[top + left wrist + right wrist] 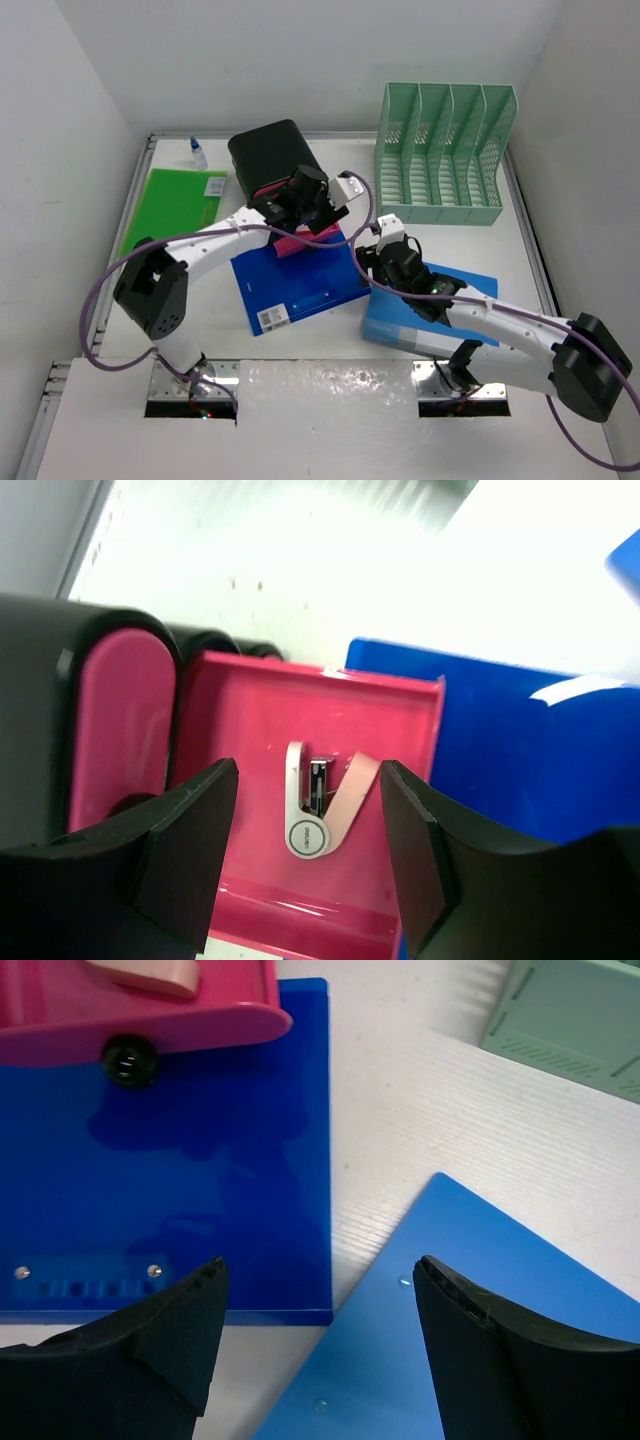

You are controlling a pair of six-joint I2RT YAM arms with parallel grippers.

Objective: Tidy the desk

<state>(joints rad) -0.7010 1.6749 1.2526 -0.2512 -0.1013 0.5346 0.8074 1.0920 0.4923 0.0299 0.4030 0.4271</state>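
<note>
The white desk [345,180] bears a black drawer box [268,152] whose pink drawer [300,730] is pulled out over a dark blue folder [300,283]. A small white and pink folding tool [318,800] lies in the drawer. My left gripper [310,825] is open and empty just above the drawer, its jaws either side of the tool; it also shows in the top view [303,212]. My right gripper [320,1310] is open and empty above the gap between the dark blue folder [180,1160] and a lighter blue folder [470,1310].
A green slotted file rack [443,150] stands at the back right. A green folder [172,205] and a small bottle [198,152] lie at the back left. A shiny foil strip [330,385] runs along the near edge between the arm bases.
</note>
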